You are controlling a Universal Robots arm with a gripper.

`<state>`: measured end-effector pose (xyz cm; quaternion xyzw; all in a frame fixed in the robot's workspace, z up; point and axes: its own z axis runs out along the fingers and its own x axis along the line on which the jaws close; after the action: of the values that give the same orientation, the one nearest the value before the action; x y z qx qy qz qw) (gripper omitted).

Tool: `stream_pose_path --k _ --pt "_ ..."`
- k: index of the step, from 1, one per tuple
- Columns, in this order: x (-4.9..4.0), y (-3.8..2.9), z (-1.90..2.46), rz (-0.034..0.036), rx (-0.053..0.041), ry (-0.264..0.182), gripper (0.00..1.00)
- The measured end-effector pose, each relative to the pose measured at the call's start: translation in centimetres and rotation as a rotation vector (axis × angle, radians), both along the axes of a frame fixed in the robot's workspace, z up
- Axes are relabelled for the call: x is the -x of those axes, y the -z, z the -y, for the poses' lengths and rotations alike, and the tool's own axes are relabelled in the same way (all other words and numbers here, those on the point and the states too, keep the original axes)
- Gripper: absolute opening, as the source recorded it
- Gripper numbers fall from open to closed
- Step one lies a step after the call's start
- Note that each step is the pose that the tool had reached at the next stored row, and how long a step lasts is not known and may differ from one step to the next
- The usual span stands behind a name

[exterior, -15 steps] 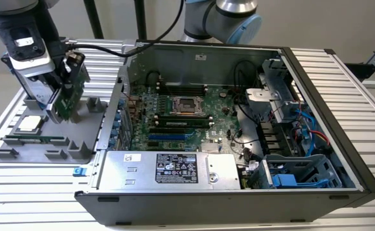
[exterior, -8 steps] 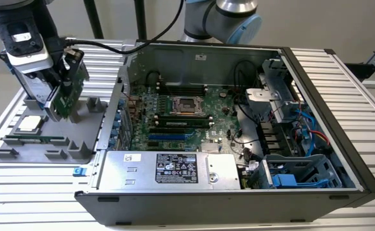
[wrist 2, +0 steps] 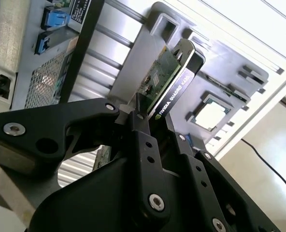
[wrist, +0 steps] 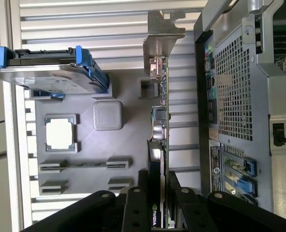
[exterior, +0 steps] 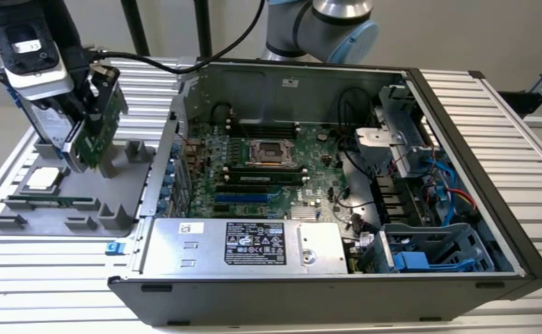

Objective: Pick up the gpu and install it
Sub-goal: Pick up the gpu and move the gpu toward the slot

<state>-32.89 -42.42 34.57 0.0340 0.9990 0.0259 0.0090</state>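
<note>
My gripper (exterior: 92, 104) is shut on the gpu (exterior: 99, 136), a green card with a black cooler block. It holds the card on edge and slightly tilted over the grey parts tray (exterior: 29, 223), at the exterior view's left. In the second wrist view the black fingers (wrist 2: 142, 130) clamp the gpu (wrist 2: 164, 77) near its middle. The first wrist view shows the gpu (wrist: 160, 104) edge-on with its silver bracket (wrist: 161, 36) at the far end, beside the case's rear panel (wrist: 235, 96). Whether the card's lower edge still touches the tray I cannot tell.
The open computer case (exterior: 456, 90) lies on its side to the exterior view's right of the tray, motherboard (exterior: 261, 167) exposed, power supply (exterior: 243, 243) in front. On the tray stand a blue-framed hard drive (wrist: 46, 72), a processor (exterior: 43, 179) and a memory stick (exterior: 57, 202).
</note>
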Motion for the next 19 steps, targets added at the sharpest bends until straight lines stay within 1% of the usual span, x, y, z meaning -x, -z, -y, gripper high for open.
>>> stream_pose_path --k 8,19 --pt "0.0 -0.65 0.0 0.0001 -0.0001 0.0 0.0" --pt "0.0 -1.35 0.0 0.0 0.0 0.0 0.0"
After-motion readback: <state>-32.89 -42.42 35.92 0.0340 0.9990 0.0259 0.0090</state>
